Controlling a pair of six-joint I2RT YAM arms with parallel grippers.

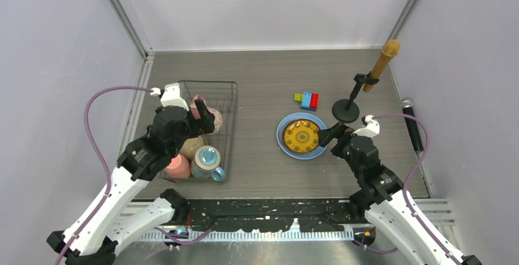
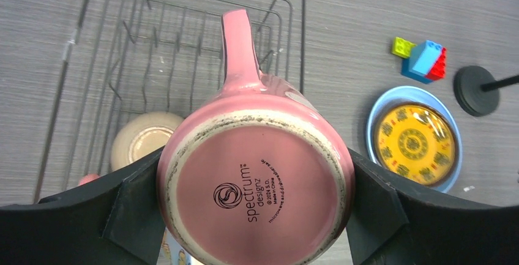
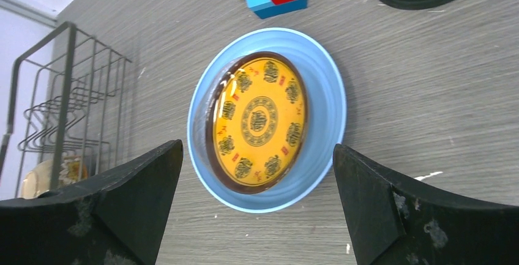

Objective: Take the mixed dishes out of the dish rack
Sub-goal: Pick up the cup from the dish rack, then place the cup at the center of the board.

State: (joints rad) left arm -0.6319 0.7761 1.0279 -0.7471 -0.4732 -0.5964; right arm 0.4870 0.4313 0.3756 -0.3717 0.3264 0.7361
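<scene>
My left gripper [image 1: 202,118] is shut on the pink patterned mug [image 2: 254,185], gripping its sides with the base towards the camera, above the far part of the black dish rack [image 1: 227,124]. The rack holds a beige bowl [image 1: 191,147], a pink cup [image 1: 177,167] and a blue mug with yellow inside [image 1: 207,161]. The light blue plate [image 1: 283,139] lies on the table with the yellow patterned plate [image 1: 301,136] on it. My right gripper [image 1: 333,135] is open and empty just right of the plates [image 3: 260,121]. I cannot make out the glass bowl for certain.
Coloured toy bricks [image 1: 307,100] lie beyond the plates. A black round stand base [image 1: 346,111] carries a tilted arm with a tan cone [image 1: 385,57]. A black microphone [image 1: 413,124] lies along the right edge. Walls close in the left, far and right sides.
</scene>
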